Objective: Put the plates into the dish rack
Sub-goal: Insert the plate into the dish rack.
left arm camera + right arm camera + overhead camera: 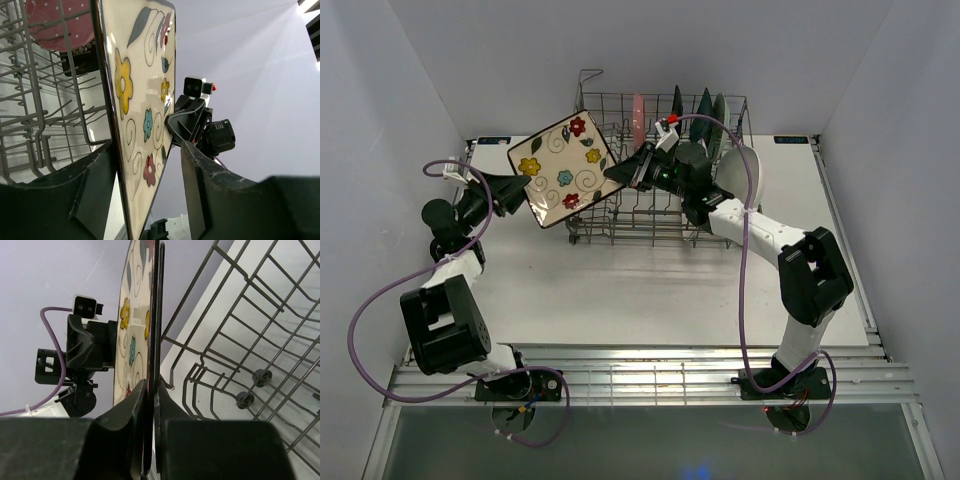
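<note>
The cream floral square plate (pixel 563 168) hangs in the air at the left end of the grey wire dish rack (pixel 660 212). My right gripper (pixel 622 172) is shut on the plate's right edge; in the right wrist view the gripper (pixel 150 390) pinches the rim of the plate (pixel 136 305). My left gripper (pixel 518 190) is at the plate's left corner. In the left wrist view its jaws (pixel 147 150) stand open around the plate (pixel 145 95), with a gap on the flowered side. A pink dotted plate (pixel 638 118) stands in the rack.
Dark (pixel 677 100), teal (pixel 704 106) and mint-green (pixel 721 110) plates stand upright in the rack's back right part. A white oval plate (pixel 746 170) leans at the rack's right end behind my right arm. The rack's tines (pixel 240 340) are just right of the held plate.
</note>
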You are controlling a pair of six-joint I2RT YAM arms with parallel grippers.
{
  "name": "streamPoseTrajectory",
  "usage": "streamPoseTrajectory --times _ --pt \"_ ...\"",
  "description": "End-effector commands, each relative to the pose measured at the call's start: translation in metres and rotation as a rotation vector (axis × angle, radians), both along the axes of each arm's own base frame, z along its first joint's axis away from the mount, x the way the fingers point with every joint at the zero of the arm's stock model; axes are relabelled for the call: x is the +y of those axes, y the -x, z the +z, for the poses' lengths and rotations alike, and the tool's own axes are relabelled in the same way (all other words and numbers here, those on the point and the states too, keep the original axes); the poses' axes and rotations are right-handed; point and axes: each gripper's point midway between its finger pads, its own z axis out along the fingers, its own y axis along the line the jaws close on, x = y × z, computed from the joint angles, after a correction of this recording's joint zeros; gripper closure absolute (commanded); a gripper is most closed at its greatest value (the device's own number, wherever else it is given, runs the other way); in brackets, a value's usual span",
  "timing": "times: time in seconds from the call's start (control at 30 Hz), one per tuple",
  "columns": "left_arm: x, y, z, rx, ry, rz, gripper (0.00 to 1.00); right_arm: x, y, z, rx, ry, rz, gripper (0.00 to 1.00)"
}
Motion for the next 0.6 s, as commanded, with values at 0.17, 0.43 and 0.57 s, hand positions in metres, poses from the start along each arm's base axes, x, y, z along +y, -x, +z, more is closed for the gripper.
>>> streamPoseTrajectory --times 0.17,0.43,0.57 --pt "-0.005 0.016 0.051 -0.197 -0.061 0.024 0.25 -0.015 0.016 0.088 -0.181 -0.162 -0.024 0.92" --pt "-0.005 0.016 0.050 -0.201 -0.070 0.025 0.16 -0.024 0.027 0.109 -0.224 -0.188 -0.031 0.92" --pt "-0.002 0.011 0.045 -0.184 -0.085 0.050 0.02 -0.029 0.034 0.117 -0.246 -0.198 -0.029 0.92"
